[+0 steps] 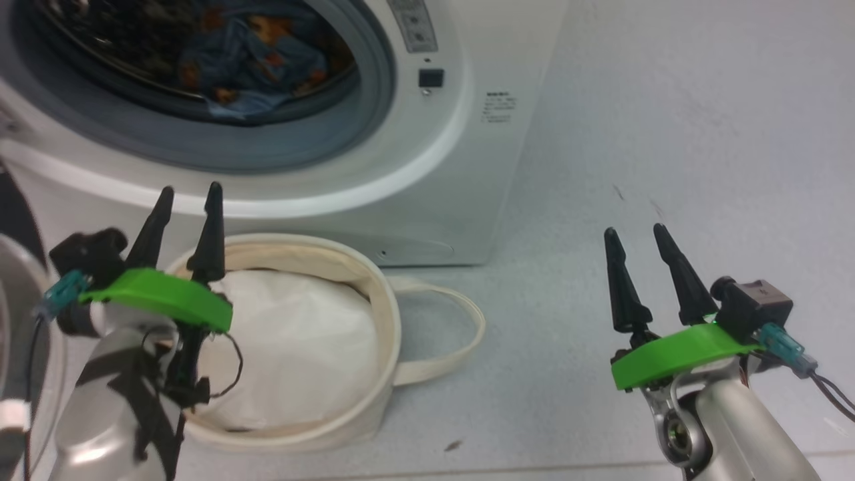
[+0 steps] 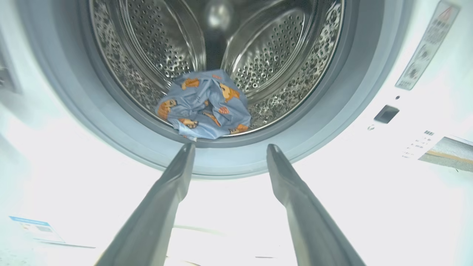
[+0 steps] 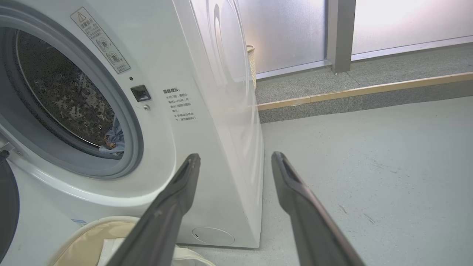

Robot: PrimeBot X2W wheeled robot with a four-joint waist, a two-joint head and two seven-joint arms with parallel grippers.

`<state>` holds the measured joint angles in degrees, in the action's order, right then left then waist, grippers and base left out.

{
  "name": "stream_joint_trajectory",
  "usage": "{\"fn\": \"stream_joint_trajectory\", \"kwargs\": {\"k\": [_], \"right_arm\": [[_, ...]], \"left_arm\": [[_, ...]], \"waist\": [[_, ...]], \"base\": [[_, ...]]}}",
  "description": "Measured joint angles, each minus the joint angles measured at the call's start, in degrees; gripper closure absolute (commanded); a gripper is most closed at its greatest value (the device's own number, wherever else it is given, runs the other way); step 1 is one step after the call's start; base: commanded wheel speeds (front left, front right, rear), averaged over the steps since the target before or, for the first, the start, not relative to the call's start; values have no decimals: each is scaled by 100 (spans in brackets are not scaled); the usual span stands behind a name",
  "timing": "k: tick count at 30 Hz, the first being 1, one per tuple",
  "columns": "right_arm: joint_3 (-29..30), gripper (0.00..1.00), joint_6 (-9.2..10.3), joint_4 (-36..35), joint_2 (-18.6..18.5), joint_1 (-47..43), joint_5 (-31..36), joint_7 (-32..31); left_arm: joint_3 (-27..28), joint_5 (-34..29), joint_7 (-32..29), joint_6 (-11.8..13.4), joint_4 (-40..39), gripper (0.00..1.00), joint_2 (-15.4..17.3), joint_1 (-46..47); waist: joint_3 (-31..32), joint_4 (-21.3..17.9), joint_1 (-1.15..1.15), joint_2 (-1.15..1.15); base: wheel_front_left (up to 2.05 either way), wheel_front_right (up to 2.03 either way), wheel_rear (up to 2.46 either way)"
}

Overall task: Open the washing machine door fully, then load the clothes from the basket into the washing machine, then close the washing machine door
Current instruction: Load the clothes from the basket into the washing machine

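Note:
The white washing machine [image 1: 481,167] stands with its drum open. The clothes [image 1: 254,60], blue fabric with orange bears, lie at the drum's front lip [image 2: 205,105] and show at the gasket edge [image 3: 114,138]. The washing machine door [image 1: 17,220] is swung out at the far left, its dark rim [image 3: 7,207] partly in view. On the floor below the opening sits the cream basket [image 1: 384,294], holding a plain white bundle [image 1: 294,347]. My left gripper [image 1: 190,188] is open above the basket's left rim, pointing into the drum [image 2: 231,145]. My right gripper [image 1: 634,230] is open over bare floor, right of the machine [image 3: 236,154].
Grey floor [image 1: 668,133] stretches to the right of the machine. A raised step with a wooden edge [image 3: 369,90] and frosted panels lie beyond it. A woven bin [image 3: 252,62] stands behind the machine. One basket handle [image 1: 461,334] loops onto the floor.

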<state>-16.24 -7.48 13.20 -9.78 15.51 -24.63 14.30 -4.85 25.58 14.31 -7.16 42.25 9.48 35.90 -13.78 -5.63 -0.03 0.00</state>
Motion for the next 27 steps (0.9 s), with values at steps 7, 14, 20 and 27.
{"fn": "stream_joint_trajectory", "kwargs": {"k": [7, 14, 20, 27], "right_arm": [[25, 0, 0, 41, -79, -204, -19, 0], [66, 0, 0, 168, -141, -378, -112, 0], [209, 0, 0, 332, -163, -451, -111, 0], [280, 0, 0, 366, -170, -499, -110, 0]], "left_arm": [[55, 385, 1, 0, -817, 0, 133, -1028], [394, 424, 1, 0, -1139, 0, 168, -1678], [654, 274, 1, 0, -1271, 0, 167, -1804], [711, 226, 1, 0, -1323, 0, 165, -1843]], "waist": [[609, 301, 1, 0], [1004, 449, 1, 0], [1166, 539, 2, 0], [1203, 573, 2, 0]], "base": [[0, 0, 0], [0, 0, 0], [0, 0, 0], [0, 0, 0]]}}
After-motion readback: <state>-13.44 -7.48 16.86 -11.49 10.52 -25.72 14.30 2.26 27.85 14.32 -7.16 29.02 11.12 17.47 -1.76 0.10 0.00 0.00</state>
